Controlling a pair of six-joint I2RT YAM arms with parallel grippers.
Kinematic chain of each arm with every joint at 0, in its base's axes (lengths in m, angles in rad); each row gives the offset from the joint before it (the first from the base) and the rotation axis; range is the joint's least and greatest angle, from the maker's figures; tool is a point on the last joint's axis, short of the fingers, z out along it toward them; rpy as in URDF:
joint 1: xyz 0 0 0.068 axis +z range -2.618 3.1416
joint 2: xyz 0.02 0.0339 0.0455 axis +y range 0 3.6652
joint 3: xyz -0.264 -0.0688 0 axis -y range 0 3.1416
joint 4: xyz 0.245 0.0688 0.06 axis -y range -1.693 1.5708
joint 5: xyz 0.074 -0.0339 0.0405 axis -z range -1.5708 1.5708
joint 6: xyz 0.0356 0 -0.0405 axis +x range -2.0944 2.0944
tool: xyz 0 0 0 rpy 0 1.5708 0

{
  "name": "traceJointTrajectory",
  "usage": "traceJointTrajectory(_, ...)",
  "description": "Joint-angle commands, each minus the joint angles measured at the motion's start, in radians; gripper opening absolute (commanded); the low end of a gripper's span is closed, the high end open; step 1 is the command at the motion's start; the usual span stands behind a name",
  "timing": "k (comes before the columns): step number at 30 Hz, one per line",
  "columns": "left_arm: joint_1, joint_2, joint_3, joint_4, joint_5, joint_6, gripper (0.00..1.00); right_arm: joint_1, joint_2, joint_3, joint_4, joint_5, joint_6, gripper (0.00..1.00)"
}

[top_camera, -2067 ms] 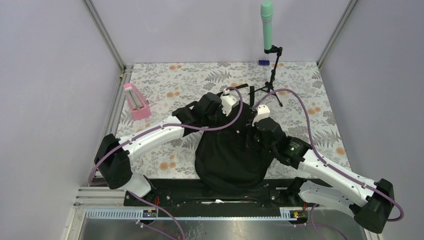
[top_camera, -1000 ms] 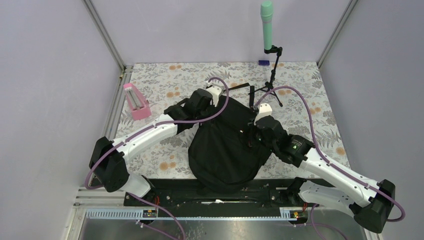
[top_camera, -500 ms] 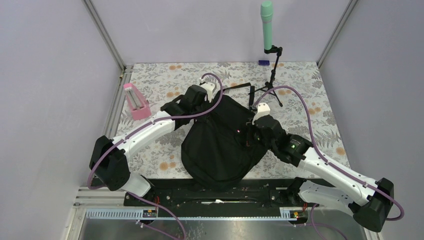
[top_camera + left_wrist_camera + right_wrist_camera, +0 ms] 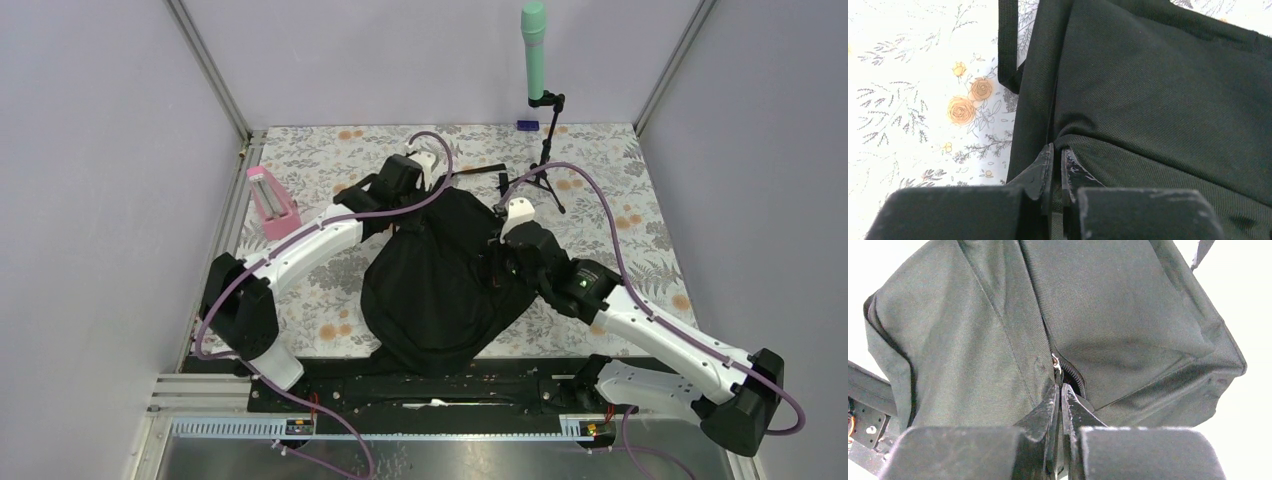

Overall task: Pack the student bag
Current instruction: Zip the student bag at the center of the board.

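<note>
Lying slumped in the centre of the top view, the large soft black fabric backpack (image 4: 435, 285) rests on the floral-patterned table (image 4: 620, 180), its lower end reaching the black rail (image 4: 330, 385) near the bottom of the frame. The left gripper (image 4: 1058, 150) comes in at the bag's upper left corner. Its wrist view shows both fingers pressed together on a fold of the black cloth beside a seam, with a long black strap (image 4: 1008, 45) running up the upper left of that frame over the flowers. The right gripper (image 4: 1059, 389) meets the bag's right side, its fingers pinched closed on the fabric at a zipper line, just below a small metal zipper pull (image 4: 1055, 361). A pink rack (image 4: 272, 203) stands at the left, well apart from the bag, and a mint-green microphone (image 4: 534, 50) on a black tripod stands at the top.
</note>
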Motion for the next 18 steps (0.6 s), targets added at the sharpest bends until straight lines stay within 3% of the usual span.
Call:
traceJointTrajectory(1,0.122,0.072,0.134,0.095,-0.252,0.019,0.0,0.0,0.011,0.075,-0.169,0.036,-0.045,0.0)
traceJointTrajectory(8,0.168,0.197,0.258,0.131,-0.255,0.019,0.0,-0.001,0.072,0.043,-0.058,-0.05,0.041,0.0)
traceJointTrajectory(18,0.203,0.269,0.299,0.222,-0.26,0.034,0.0,0.0,0.04,0.003,-0.126,-0.024,0.029,0.0)
